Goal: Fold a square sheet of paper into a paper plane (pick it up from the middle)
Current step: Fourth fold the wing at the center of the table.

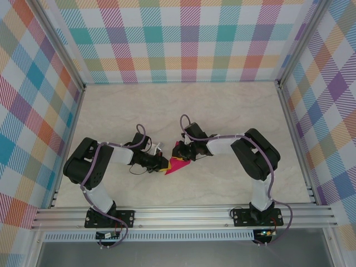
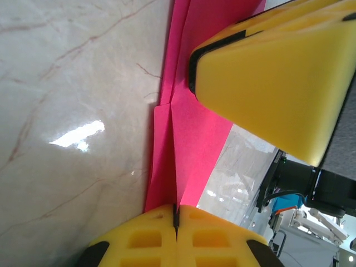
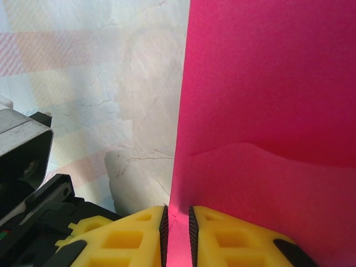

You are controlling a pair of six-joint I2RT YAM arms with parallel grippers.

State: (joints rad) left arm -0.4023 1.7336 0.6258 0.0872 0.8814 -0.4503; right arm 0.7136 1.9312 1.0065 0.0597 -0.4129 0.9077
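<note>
R wrist: paper (image 3: 267,100) top/right edges off-frame

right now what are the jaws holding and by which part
The folded pink paper: left gripper pinches its creased end, right gripper is part open at its edge.

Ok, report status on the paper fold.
Left gripper shut on pink paper. Right gripper part open at same sheet. Paper partly folded, creased, held by the left only. No obstruction seen.

Your paper (image 1: 178,166) is plain magenta-pink; the fingers (image 3: 125,236) are bright yellow. The table (image 1: 222,111) is cream marble with brown veins, the walls (image 1: 178,39) pastel plaid in teal, orange and purple.
</note>
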